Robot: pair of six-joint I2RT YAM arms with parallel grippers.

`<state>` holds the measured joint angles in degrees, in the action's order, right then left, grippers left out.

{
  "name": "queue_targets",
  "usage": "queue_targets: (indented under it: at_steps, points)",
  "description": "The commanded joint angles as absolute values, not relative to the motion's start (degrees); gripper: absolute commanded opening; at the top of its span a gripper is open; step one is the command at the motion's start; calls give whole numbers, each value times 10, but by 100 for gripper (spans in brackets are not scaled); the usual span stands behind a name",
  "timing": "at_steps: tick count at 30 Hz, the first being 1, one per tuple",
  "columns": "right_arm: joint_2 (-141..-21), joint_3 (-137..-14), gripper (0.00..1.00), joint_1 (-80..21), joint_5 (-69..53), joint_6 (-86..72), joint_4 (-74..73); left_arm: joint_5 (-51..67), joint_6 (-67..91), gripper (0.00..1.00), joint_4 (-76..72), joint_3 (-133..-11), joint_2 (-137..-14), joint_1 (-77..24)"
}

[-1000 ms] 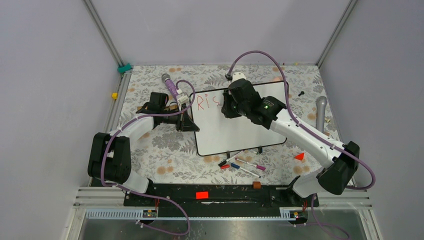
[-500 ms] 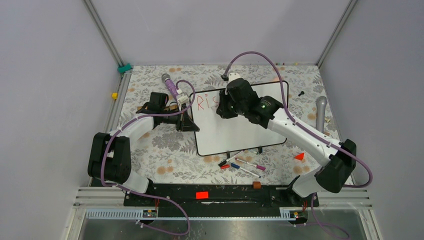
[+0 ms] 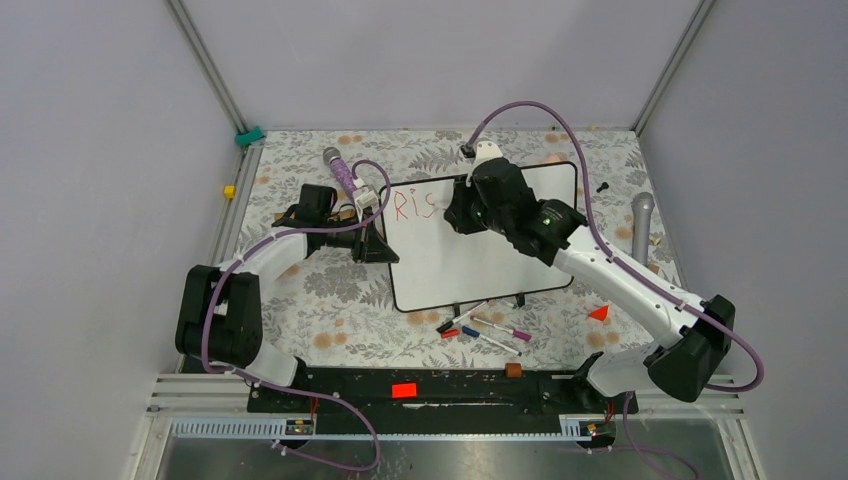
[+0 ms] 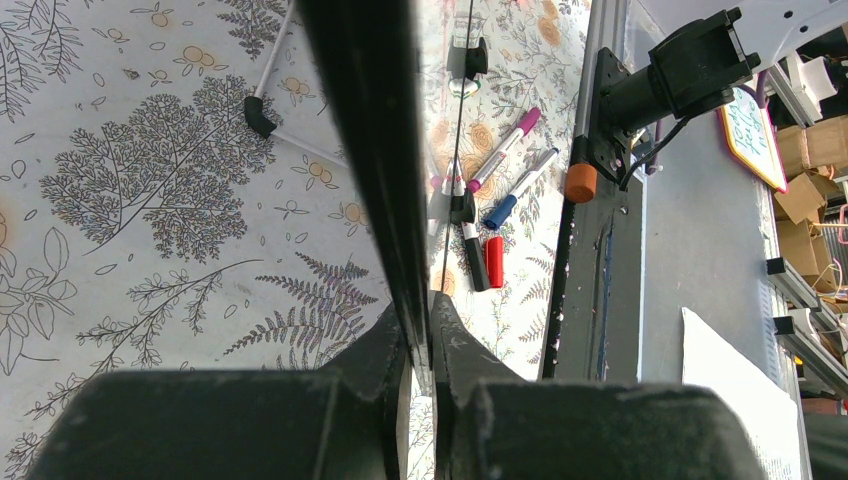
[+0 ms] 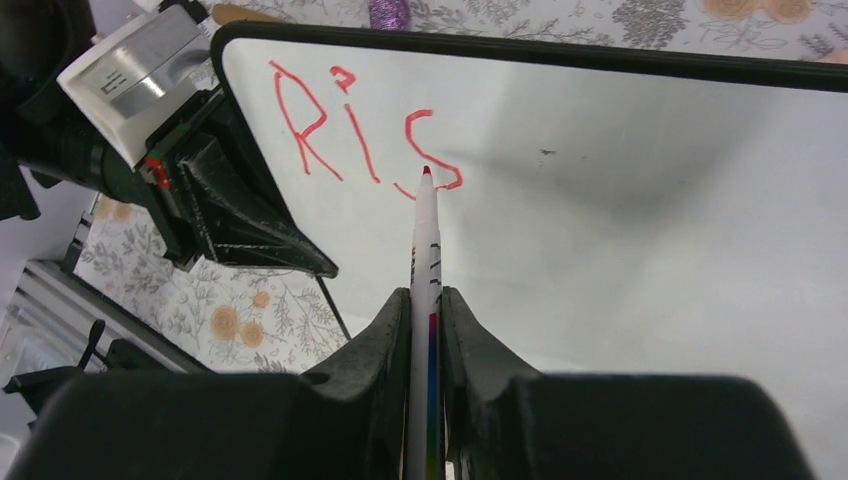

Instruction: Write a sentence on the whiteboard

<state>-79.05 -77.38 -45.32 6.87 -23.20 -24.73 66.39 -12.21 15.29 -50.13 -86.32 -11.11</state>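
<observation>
The whiteboard (image 3: 470, 260) stands at a slant on the floral table, with black rim and small feet. Red letters "Ris" (image 3: 415, 204) stand at its top left; they also show in the right wrist view (image 5: 350, 140). My right gripper (image 3: 462, 215) is shut on a white marker (image 5: 425, 250) with a red tip that sits at the bottom of the "s". My left gripper (image 3: 378, 243) is shut on the whiteboard's left rim (image 4: 370, 150), seen edge-on between its fingers in the left wrist view.
Several loose markers (image 3: 485, 328) and a red cap lie just below the board, also in the left wrist view (image 4: 500, 180). A purple-grey microphone (image 3: 338, 165) lies at the top left, a grey one (image 3: 642, 225) at the right, a red wedge (image 3: 599, 313) nearby.
The right arm rose slightly while the marker tip worked on the "s". The left gripper kept holding the board's rim unmoved.
</observation>
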Motion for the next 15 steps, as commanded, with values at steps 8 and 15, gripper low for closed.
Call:
queue_targets:
  at_steps: [8,15]
  points:
    - [-768,-778,0,-435,134,-231,-254,621,-178,0,158,-509,-856,-120]
    - [-773,-778,0,-431,127,-233,-254,621,-178,0,158,-509,-856,-120]
